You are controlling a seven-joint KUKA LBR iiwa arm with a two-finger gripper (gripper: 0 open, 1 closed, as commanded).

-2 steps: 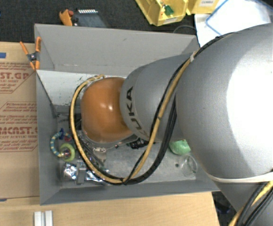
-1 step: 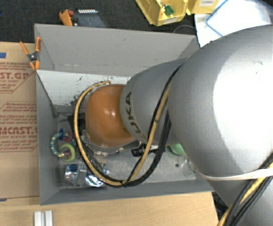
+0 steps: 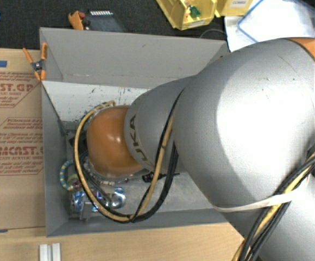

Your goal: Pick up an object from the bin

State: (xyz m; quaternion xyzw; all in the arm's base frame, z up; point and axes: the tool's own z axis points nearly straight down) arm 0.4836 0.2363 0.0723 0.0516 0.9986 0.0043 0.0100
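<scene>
Grey arm (image 3: 244, 129) is looming; pincer (image 3: 106, 193), state I cannot tell, is hanging at seven o'clock beside greenish beaded loop (image 3: 65, 175), probably light, floppy; pinch one strand.

A: bin (image 3: 130, 64)?
B: grey, dark specks across far wall.
A: arm (image 3: 244, 124)?
B: silver-grey. wrist cover (image 3: 106, 140) glossy orange-brown, cable (image 3: 80, 145) yellow beside black.
A: at 8 o'clock?
B: ring (image 3: 66, 174) greenish-blue with pale bands; heap (image 3: 80, 201) shiny blue and silver.
</scene>
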